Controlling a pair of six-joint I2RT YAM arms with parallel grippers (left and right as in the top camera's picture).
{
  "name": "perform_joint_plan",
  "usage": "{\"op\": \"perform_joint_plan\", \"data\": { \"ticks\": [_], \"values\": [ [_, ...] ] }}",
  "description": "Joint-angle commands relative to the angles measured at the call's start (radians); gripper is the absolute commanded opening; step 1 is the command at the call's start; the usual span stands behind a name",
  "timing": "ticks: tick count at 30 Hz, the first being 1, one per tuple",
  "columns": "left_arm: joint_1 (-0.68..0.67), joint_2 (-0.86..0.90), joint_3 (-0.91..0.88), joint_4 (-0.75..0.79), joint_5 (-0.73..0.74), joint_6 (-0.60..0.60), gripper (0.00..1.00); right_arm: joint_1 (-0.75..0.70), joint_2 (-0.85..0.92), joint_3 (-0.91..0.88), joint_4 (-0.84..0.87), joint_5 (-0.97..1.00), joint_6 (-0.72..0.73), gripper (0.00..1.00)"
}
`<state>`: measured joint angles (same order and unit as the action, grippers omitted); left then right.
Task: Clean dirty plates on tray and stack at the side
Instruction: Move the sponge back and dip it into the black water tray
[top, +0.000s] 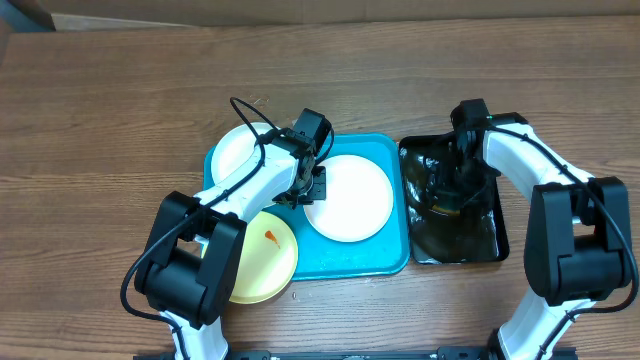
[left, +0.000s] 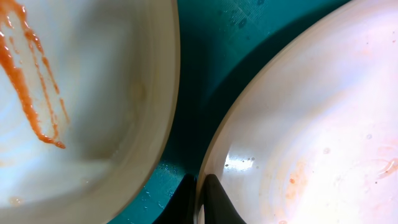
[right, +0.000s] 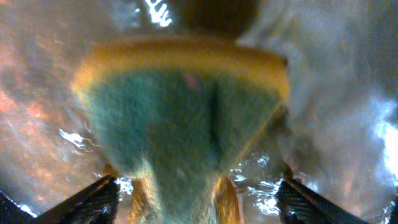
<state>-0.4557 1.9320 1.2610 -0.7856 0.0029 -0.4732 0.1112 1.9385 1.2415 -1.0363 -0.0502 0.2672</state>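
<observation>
On the cyan tray (top: 388, 262) lies a large white plate (top: 350, 197), (left: 323, 124) with faint orange marks. My left gripper (top: 310, 188), (left: 200, 180) is shut on that plate's left rim, one finger above and one below. A second white plate (top: 238, 150) sits at the tray's back left corner. The pale yellow plate (top: 262, 262), (left: 93, 93) with an orange-red smear (left: 31, 87) overhangs the tray's front left corner. My right gripper (top: 458, 175), (right: 199, 208) is open down in the water, its fingers wide either side of a yellow-and-green sponge (right: 180, 112).
A black basin (top: 490, 248) holding water stands just right of the tray, and the right arm reaches into it. Bare wooden table (top: 100, 120) surrounds the tray and the basin.
</observation>
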Motion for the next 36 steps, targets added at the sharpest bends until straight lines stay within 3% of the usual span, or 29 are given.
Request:
{"op": "perform_joint_plan", "data": {
  "ticks": [1, 2, 5, 6, 7, 8, 9, 11, 15, 20, 22, 23, 26, 28, 29, 32, 36],
  "values": [
    [0.005, 0.011, 0.006, -0.002, -0.029, -0.021, 0.06, 0.000, 0.003, -0.010, -0.015, -0.040, 0.003, 0.34],
    [0.005, 0.011, 0.006, -0.002, -0.029, -0.021, 0.06, 0.000, 0.003, -0.010, -0.017, -0.041, 0.003, 0.04],
    [0.005, 0.011, 0.006, -0.002, -0.029, -0.021, 0.06, 0.000, 0.003, -0.010, -0.021, -0.041, 0.003, 0.04],
    [0.005, 0.011, 0.006, -0.003, -0.029, -0.021, 0.07, 0.000, 0.003, -0.009, -0.029, -0.041, 0.003, 0.14],
    [0.005, 0.011, 0.006, -0.003, -0.029, -0.021, 0.09, -0.002, 0.003, -0.005, -0.041, -0.040, 0.002, 0.44],
    [0.005, 0.011, 0.006, -0.003, -0.029, -0.021, 0.13, -0.005, 0.003, 0.003, -0.057, -0.040, -0.005, 0.64],
    [0.005, 0.011, 0.006, -0.003, -0.029, -0.021, 0.21, -0.010, 0.003, 0.017, -0.074, -0.039, -0.005, 0.71],
    [0.005, 0.011, 0.006, -0.002, -0.029, -0.021, 0.26, -0.012, 0.003, 0.037, -0.084, -0.037, -0.005, 0.77],
    [0.005, 0.011, 0.006, -0.002, -0.029, -0.021, 0.27, -0.013, 0.003, 0.058, -0.020, -0.020, -0.005, 0.84],
    [0.005, 0.011, 0.006, -0.003, -0.029, -0.021, 0.27, -0.012, 0.003, 0.054, 0.063, -0.003, -0.005, 0.85],
    [0.005, 0.011, 0.006, -0.003, -0.029, -0.021, 0.28, -0.011, 0.003, 0.054, 0.076, -0.003, -0.005, 0.81],
    [0.005, 0.011, 0.006, -0.002, -0.029, -0.021, 0.28, -0.011, 0.003, 0.054, 0.078, -0.003, -0.005, 0.73],
    [0.005, 0.011, 0.006, -0.002, -0.029, -0.021, 0.28, -0.011, 0.003, 0.054, 0.076, -0.003, -0.005, 0.04],
    [0.005, 0.011, 0.006, -0.002, -0.029, -0.021, 0.28, -0.011, 0.003, 0.054, 0.076, -0.003, -0.005, 0.04],
    [0.005, 0.011, 0.006, -0.002, -0.029, -0.021, 0.28, -0.011, 0.003, 0.055, 0.074, -0.004, -0.005, 0.42],
    [0.005, 0.011, 0.006, -0.002, -0.029, -0.021, 0.29, -0.013, 0.003, 0.082, 0.030, -0.003, -0.006, 1.00],
    [0.005, 0.011, 0.006, 0.000, -0.029, -0.021, 0.29, -0.017, 0.002, 0.179, -0.052, 0.006, -0.008, 1.00]
  ]
}}
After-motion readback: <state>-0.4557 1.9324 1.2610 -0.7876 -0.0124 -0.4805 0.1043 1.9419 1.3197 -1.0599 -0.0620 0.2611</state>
